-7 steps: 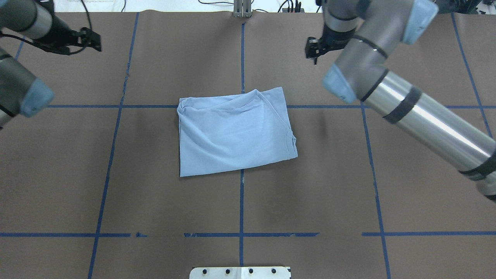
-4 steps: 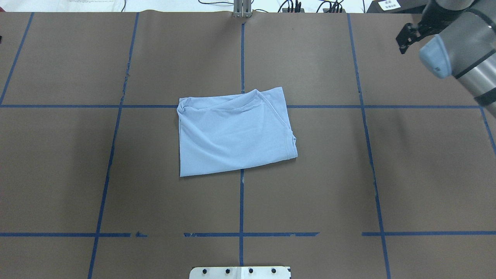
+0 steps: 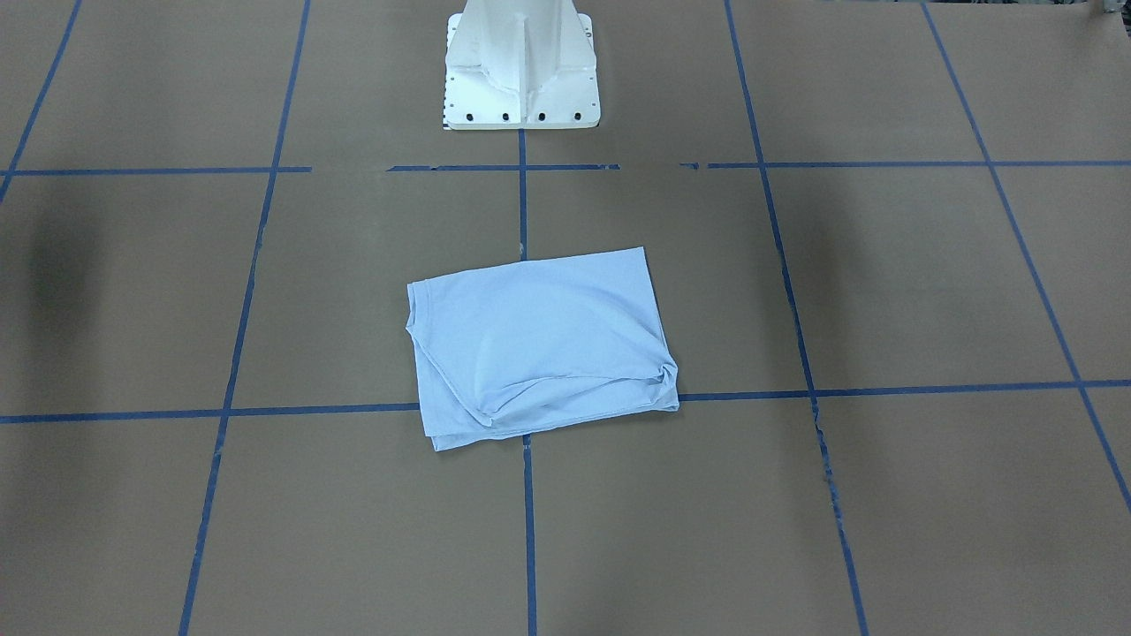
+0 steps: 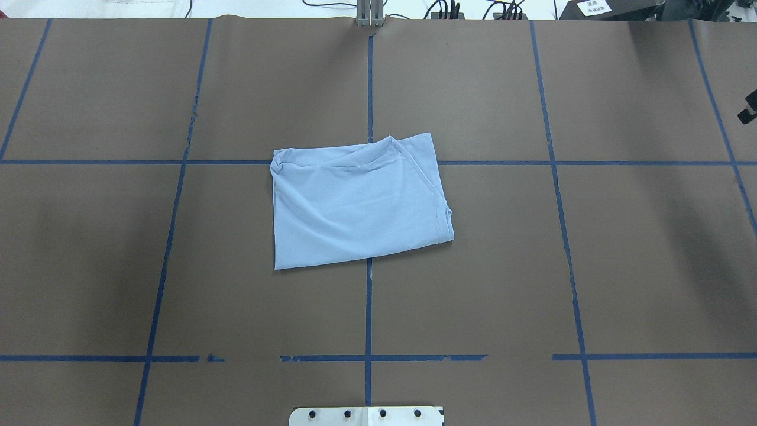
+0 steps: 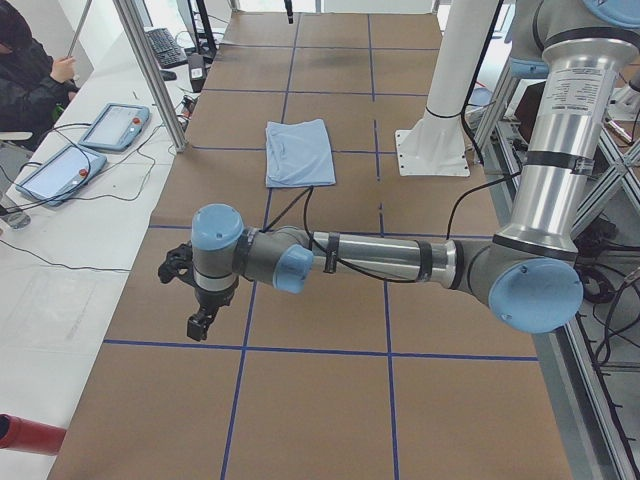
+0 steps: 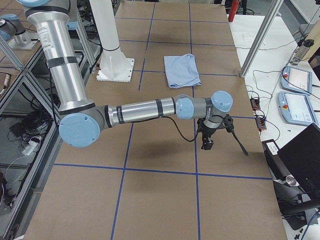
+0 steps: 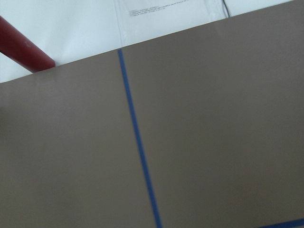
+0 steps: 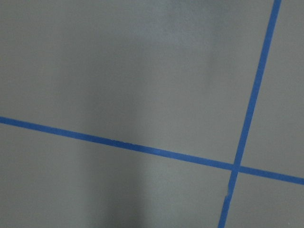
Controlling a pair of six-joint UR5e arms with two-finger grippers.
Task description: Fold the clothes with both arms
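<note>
The left arm stretches out low and level from its elbow toward the tabletop's operator-side edge near the left end. The left gripper hangs pointing down above the paper. The right arm mirrors it near the right end, its right gripper likewise pointing down. Whether either pair of fingers is released or clenched cannot be told; they seem to carry nothing. Brown paper crossed by blue tape lines covers the tabletop. One light blue T-shirt lies folded at the tabletop's middle, well apart from both grippers. One white pedestal stands at the robot-side edge. A seated person and two tablets are at the opposite edge.
</note>
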